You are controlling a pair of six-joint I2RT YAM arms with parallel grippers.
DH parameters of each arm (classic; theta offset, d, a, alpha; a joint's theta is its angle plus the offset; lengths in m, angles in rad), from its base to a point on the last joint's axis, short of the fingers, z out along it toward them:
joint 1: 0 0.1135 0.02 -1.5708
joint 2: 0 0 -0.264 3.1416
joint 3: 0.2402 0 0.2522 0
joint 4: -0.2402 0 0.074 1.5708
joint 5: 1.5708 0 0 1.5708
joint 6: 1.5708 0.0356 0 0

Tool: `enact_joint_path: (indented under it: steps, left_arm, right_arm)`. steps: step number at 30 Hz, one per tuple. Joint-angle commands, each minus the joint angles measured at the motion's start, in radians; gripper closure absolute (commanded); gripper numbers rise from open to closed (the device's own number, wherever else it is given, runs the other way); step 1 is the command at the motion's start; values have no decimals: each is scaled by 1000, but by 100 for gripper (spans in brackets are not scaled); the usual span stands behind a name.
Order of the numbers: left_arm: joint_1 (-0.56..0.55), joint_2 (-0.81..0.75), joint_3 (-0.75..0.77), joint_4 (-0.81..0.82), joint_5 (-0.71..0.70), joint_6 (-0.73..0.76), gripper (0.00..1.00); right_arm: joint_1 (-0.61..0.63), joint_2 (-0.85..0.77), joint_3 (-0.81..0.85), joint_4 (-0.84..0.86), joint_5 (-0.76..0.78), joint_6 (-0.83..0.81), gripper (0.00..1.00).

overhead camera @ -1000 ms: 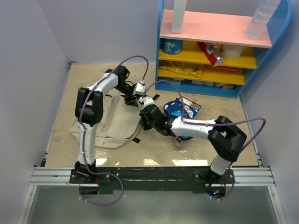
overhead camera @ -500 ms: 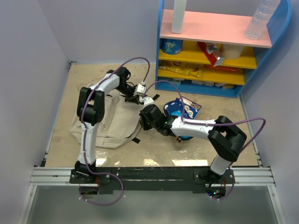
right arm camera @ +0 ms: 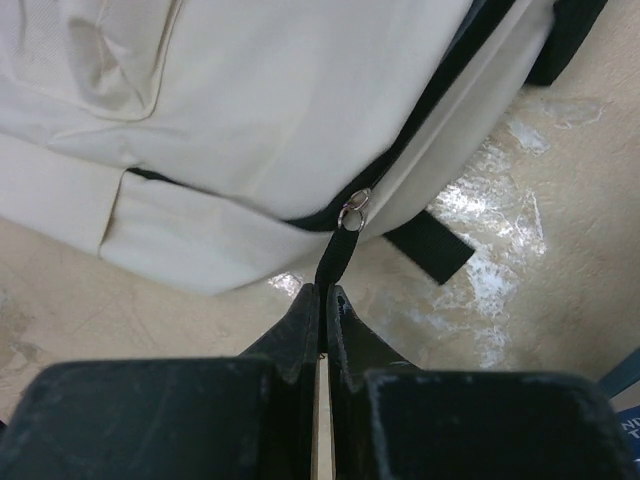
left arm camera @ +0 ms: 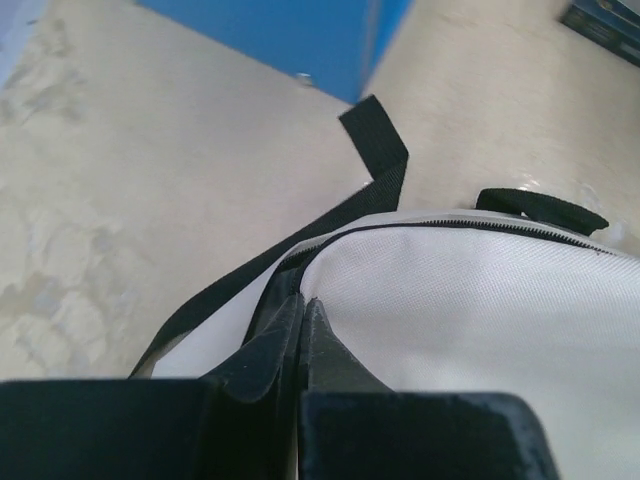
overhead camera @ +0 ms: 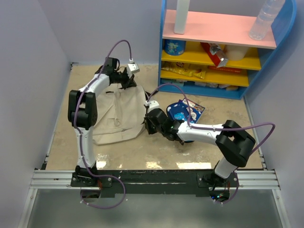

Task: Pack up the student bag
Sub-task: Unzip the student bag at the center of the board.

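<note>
Cream canvas fills the middle of the scene: the student bag (overhead camera: 118, 111) lies slumped on the sandy tabletop (overhead camera: 156, 152), left of centre and close to the coloured shelf unit (overhead camera: 163, 47) at the far right corner. Both arms are on it.

The left arm reaches over the bag to its far end. The left gripper (left arm camera: 302, 298) has its fingers pressed together on the bag's upper edge, at the spot where the dark zipper line meets a black strap (left arm camera: 375, 160). That strap runs away from the pinch across the table and folds back on itself.

The right arm stretches low across the table to the bag's near right side. The right gripper (right arm camera: 322, 288) is closed tight on the black zipper pull (right arm camera: 335, 255). The pull hangs from a small metal ring (right arm camera: 352, 212) on the zipper track. The fingertips sit just off the fabric, and a second short strap end (right arm camera: 430, 245) lies on the table beside them.

Just behind the right forearm lies a blue printed packet (overhead camera: 183, 110), flat on the table and apart from the bag. A clear plastic bottle (overhead camera: 265, 19) stands on the shelf unit's pink top board.
</note>
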Motion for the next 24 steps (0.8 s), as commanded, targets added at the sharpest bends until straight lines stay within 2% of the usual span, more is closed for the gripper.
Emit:
enact_joint_path:
  steps: [1,5,9,14,15,18,21,24]
  left_arm:
    - [47,-78,-46,266,-91,-237,100]
    - [47,-98,-64,292,-151,-306,100]
    - [45,-135,-93,335,-230,-456,100]
    - [36,-204,-145,369,-206,-561,100]
    - [38,-212,-142,343,-141,-561,100]
    - [36,-235,-81,224,-85,-506,100]
    - [32,-262,-24,101,-86,-422,100]
    - [15,-278,5,-28,-26,-342,100]
  right_arm:
    - [37,-42,-4,18,9,8,100]
    - [77,-12,13,22,8,15,100]
    - [134,62,64,23,6,24,100]
    - [182,137,140,-26,22,27,100]
    - [180,134,148,-34,22,28,100]
    - [165,95,139,-72,80,5,100]
    - [99,13,105,-118,98,1,100]
    - [48,-77,84,-124,97,-1,100]
